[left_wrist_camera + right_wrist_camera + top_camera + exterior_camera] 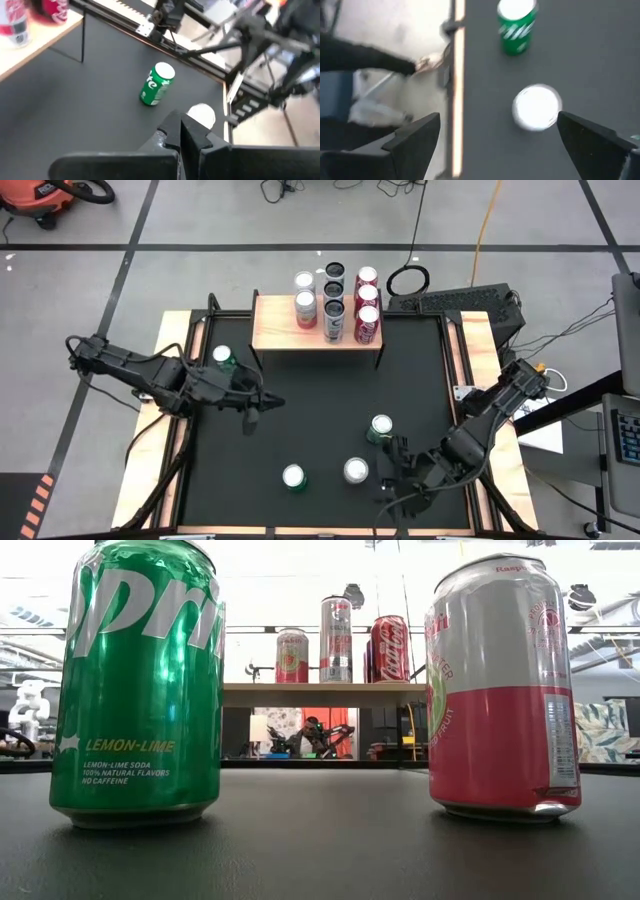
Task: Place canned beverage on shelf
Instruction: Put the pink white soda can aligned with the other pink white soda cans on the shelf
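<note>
Left pincer (268,402): we see it clenched, empty, mid-bench.
Right pincer (390,470): released, beside a pink can (356,471).
Shelf (280,330): eight cans.

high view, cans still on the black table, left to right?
green can beside the left arm → green can near the front edge → silver-topped can → green can by the right gripper
</note>
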Tool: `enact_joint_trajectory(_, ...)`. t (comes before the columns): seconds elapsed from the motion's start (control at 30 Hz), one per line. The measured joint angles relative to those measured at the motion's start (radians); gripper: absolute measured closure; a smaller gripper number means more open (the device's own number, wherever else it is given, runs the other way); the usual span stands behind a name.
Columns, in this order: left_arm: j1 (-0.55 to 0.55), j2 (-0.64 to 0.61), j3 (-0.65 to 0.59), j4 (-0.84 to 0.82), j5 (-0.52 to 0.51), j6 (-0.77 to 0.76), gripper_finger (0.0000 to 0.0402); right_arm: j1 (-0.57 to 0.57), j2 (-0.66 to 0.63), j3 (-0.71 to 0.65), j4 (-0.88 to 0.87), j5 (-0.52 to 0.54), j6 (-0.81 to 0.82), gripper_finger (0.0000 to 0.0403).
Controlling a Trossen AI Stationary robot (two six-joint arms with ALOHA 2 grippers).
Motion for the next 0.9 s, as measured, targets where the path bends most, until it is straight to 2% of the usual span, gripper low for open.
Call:
enact_joint_trajectory(0.13,0.007,0.0,0.0,-0.018,0.048,0.107,0.0401,-0.029,0.017,0.001,0.028,0.116,0.035,0.0023)
enact_joint_trajectory(0.3,0.002,0.0,0.0,-0.097,0.157,0.193,0.0401,-0.048,0.048,0.001,0.041,0.071,0.094,0.0023)
enact_joint_trajectory(0.4,-0.003,0.0,0.0,-0.17,0.169,0.253,0.0401,-0.048,0.05,0.001,0.034,0.099,0.095,0.0023)
enact_joint_trajectory(0.5,-0.003,0.0,0.0,-0.228,0.156,0.333,0.0401,-0.057,0.05,0.001,0.024,0.174,0.094,0.0023)
enact_joint_trajectory(0.7,-0.003,0.0,-0.013,-0.287,0.084,0.478,0.0401,-0.096,0.05,0.0,-0.021,0.096,-0.037,0.0023)
enact_joint_trajectory(0.9,-0.004,0.0,-0.032,-0.288,-0.052,0.515,0.0401,-0.114,0.05,0.0,-0.06,0.178,-0.096,0.0023)
